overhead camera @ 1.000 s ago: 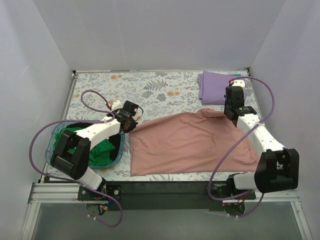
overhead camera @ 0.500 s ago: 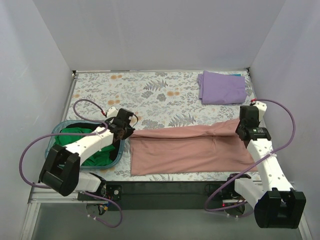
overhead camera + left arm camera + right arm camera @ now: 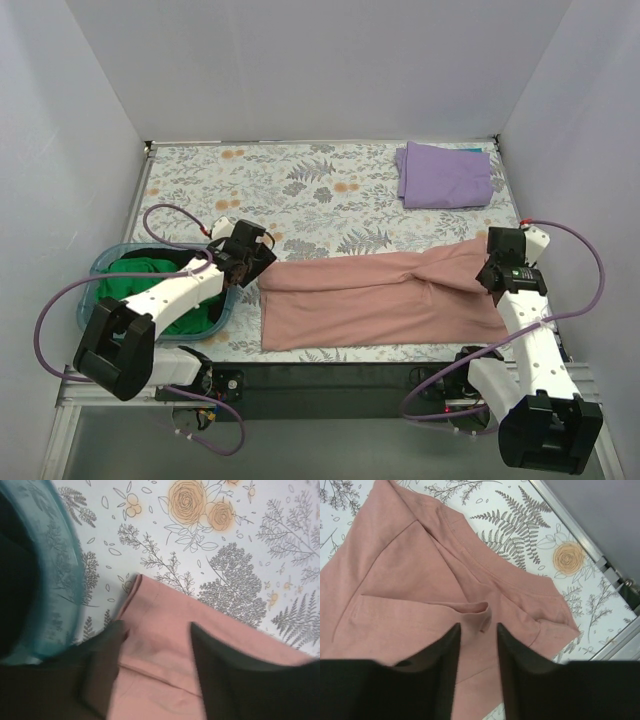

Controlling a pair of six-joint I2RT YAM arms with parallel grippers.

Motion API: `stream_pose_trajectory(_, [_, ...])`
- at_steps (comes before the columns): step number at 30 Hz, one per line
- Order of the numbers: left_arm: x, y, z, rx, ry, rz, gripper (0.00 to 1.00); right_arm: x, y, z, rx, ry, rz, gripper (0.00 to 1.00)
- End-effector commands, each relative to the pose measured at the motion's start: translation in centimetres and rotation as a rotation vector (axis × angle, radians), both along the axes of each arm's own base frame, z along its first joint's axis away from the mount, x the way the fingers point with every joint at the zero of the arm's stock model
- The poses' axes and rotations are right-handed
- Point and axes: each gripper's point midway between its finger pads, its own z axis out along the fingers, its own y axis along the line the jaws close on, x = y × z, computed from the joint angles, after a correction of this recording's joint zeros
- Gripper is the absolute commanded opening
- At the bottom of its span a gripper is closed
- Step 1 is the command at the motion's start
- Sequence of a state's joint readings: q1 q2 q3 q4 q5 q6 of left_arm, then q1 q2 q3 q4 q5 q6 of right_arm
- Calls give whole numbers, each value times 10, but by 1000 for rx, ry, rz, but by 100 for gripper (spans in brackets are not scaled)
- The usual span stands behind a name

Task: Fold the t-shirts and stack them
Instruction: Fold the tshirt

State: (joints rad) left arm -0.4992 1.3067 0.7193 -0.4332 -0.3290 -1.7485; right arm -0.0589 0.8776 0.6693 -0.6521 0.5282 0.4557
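Top view: the dusty-pink shirt [image 3: 380, 295] is now laid as a long band at 5 o'clock on the table. Its far half has been drawn toward 6 within the last second, so the first lengthwise fold is judged done. The left gripper [image 3: 255, 262] is placed at the shirt's 9 o'clock end and the right gripper [image 3: 497, 272] at its 3 o'clock end. The lavender shirt [image 3: 445, 175] is seen folded at 1 o'clock, and the green shirt [image 3: 140, 270] is left in the basket [image 3: 88, 300] at 8 o'clock.

Left wrist view: the fingers are spread wide over flat cloth, so the shirt is judged released.

Right wrist view: a small ridge of cloth is raised at the fingertips. Whether it is pinched or let go cannot be told.

Back wall [image 3: 320, 70]: plain, pale grey-white.
Side walls [image 3: 50, 150]: same finish, splaying outward.
Table [image 3: 300, 190]: white top, grey fern and orange rose print.
Near edge: aluminium rail [image 3: 100, 385].
Light: soft, even.
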Motion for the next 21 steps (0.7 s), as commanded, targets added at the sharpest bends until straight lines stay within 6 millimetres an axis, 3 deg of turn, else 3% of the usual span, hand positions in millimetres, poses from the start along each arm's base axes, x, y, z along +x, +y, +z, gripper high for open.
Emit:
stream_pose_trajectory(1, [-5, 11, 2, 39, 29, 30, 65, -9, -6, 2, 7, -2, -77, 48])
stream_pose_trajectory(3, [1, 7, 13, 20, 2, 30, 68, -5, -1, 11, 34, -27, -58, 71])
stream_pose_trajectory(4, [2, 4, 18, 7, -10, 26, 68, -2, 2, 15, 44, -41, -42, 75])
stream_pose_trajectory(8, [16, -23, 44, -78, -100, -59, 69, 19, 20, 44, 102, -136, 86, 80])
stream_pose_trajectory(11, [22, -31, 46, -78, -105, -83, 70, 37, 49, 54, 172, -187, 277, 80])
stream_pose_trajectory(12, [24, -33, 46, -80, -102, -85, 70, 48, 70, 57, 224, -213, 371, 82])
stream_pose_trajectory(17, [29, -58, 33, -97, -64, -168, 80, 64, 135, 34, 230, -113, 566, 82])
stream_pose_trajectory(21, [25, -75, 14, -95, -21, -219, 82, 79, 150, 5, 188, 3, 549, 76])
